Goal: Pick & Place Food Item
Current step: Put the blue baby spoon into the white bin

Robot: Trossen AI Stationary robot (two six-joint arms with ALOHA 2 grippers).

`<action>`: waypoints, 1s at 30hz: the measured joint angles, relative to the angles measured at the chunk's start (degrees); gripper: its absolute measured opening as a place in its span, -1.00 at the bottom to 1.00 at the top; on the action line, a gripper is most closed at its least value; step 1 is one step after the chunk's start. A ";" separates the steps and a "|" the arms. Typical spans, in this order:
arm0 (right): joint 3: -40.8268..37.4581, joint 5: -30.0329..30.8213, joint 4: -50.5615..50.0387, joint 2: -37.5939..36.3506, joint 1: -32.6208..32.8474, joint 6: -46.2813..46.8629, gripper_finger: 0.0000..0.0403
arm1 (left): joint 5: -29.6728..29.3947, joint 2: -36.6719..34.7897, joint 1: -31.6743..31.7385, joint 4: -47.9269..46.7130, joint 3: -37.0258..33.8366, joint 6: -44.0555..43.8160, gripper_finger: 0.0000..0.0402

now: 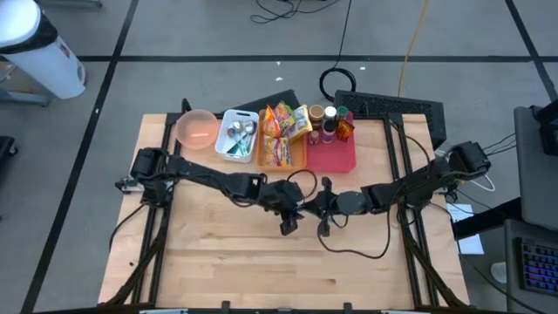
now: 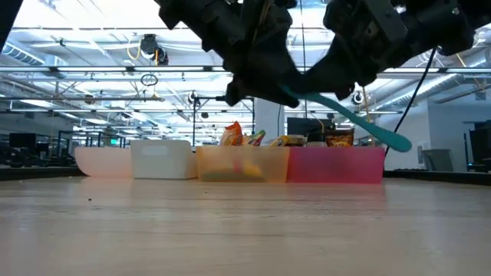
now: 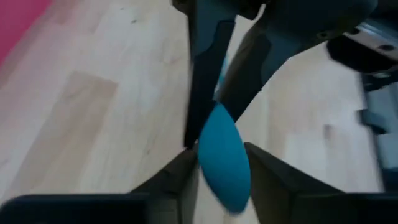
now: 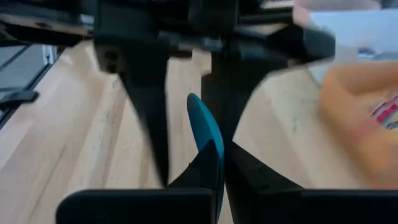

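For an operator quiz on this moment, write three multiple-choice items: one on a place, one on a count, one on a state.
1. Where is the teal spoon?
A. In the white bin
B. Held in the air over the middle of the table
C. On the floor

2. How many containers stand in the row at the table's far edge?
A. Two
B. Four
C. Six

3. How are the right gripper's fingers?
A. Shut on the teal spoon
B. Wide open and empty
C. Shut on a snack packet

Key:
1 B: in the low view the teal spoon hangs clear of the table.
2 B: pink bowl, white bin, orange bin, red bin.
3 A: in its wrist view the right gripper pinches the teal spoon.
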 joint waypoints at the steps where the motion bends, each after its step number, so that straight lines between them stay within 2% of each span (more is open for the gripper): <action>1: -0.01 0.43 -0.05 -0.50 -0.02 -0.35 -1.00 | 1.91 0.00 0.56 0.72 0.00 0.22 -0.31; 5: -0.06 3.62 -2.83 -3.33 -0.20 -2.52 -1.00 | 8.32 -0.14 3.33 2.01 0.04 1.28 0.01; 8: -0.10 7.38 -5.90 -5.56 -0.65 -3.37 -1.00 | 11.62 -1.77 5.96 0.70 0.02 1.52 0.17; 12: -0.11 11.09 -9.54 -8.52 -1.46 -4.35 -1.00 | 10.91 -6.55 9.03 -2.94 0.02 3.89 0.28; 17: -0.17 13.88 -9.84 -11.08 -2.88 -7.55 -1.00 | 9.74 -15.69 10.36 -9.87 0.02 7.02 0.30; 20: -0.25 13.53 -9.20 -11.87 -4.88 -9.07 -1.00 | 6.03 -22.60 9.72 -14.43 0.02 7.90 0.30; 24: -2.46 12.50 -4.95 -11.90 -8.54 -10.84 -1.00 | -2.88 -31.30 6.33 -20.58 0.02 8.89 0.31; 30: -8.51 -1.47 11.89 -11.88 -18.42 -10.79 -1.00 | -24.60 -39.81 -3.61 -24.00 -2.33 11.27 0.31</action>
